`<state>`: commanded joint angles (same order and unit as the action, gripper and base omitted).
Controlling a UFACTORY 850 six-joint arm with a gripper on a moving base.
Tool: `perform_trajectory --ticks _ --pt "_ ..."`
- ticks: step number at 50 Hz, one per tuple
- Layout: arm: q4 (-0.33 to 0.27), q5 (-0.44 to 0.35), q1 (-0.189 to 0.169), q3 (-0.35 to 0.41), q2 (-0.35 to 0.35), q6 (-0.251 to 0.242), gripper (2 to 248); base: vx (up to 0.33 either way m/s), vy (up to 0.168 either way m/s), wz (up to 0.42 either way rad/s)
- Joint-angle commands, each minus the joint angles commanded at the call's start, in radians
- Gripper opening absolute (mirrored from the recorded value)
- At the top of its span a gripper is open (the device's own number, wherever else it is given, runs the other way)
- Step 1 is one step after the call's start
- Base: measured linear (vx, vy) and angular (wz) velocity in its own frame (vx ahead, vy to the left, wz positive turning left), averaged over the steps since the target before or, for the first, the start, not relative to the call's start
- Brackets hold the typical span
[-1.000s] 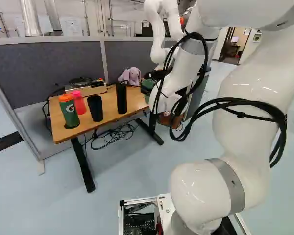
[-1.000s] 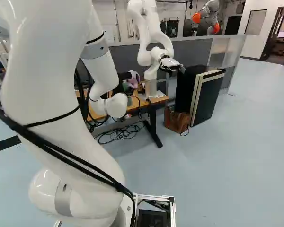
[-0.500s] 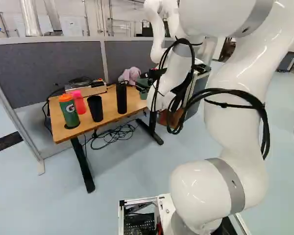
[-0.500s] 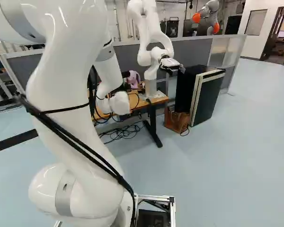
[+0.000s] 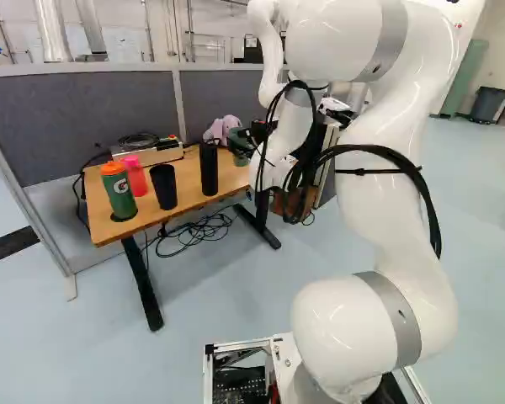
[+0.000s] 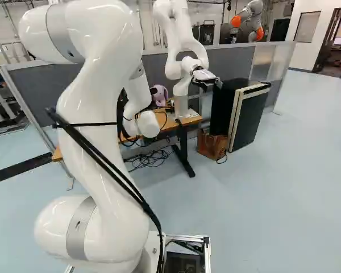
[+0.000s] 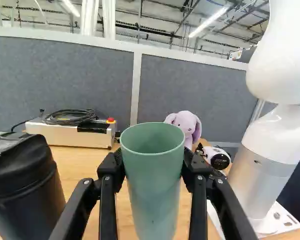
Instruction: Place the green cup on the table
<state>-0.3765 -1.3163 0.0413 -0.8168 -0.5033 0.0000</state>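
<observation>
At the far right end of the wooden table (image 5: pixel 218 174) in the left base view, my gripper (image 5: pixel 259 135) is partly hidden behind the arm. The green cup (image 5: pixel 239 145) shows just left of it. In the wrist view my gripper (image 7: pixel 154 167) is shut on the pale green cup (image 7: pixel 153 185), one finger against each side. The cup is upright with its open rim up. Whether its bottom touches the table I cannot tell.
A black bottle (image 7: pixel 22 185) stands beside the gripper; a purple plush toy (image 7: pixel 186 125) and a control box (image 7: pixel 70 132) lie beyond. Another robot (image 7: pixel 272 150) rises on the other side. A black cup (image 5: pixel 163 186), pink bottle (image 5: pixel 135 176) and green bottle (image 5: pixel 119 192) stand along the table.
My arm has swung, and in the left base view its far end and the held green cup have shifted left, towards the plush toy and black bottle. The base has stayed put.
</observation>
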Motion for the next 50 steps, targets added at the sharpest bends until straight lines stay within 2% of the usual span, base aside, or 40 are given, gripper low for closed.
perform_trajectory --ticks 50 --pt "-0.001 -0.013 0.000 -0.027 -0.122 0.000 127 0.000 0.000 0.000"
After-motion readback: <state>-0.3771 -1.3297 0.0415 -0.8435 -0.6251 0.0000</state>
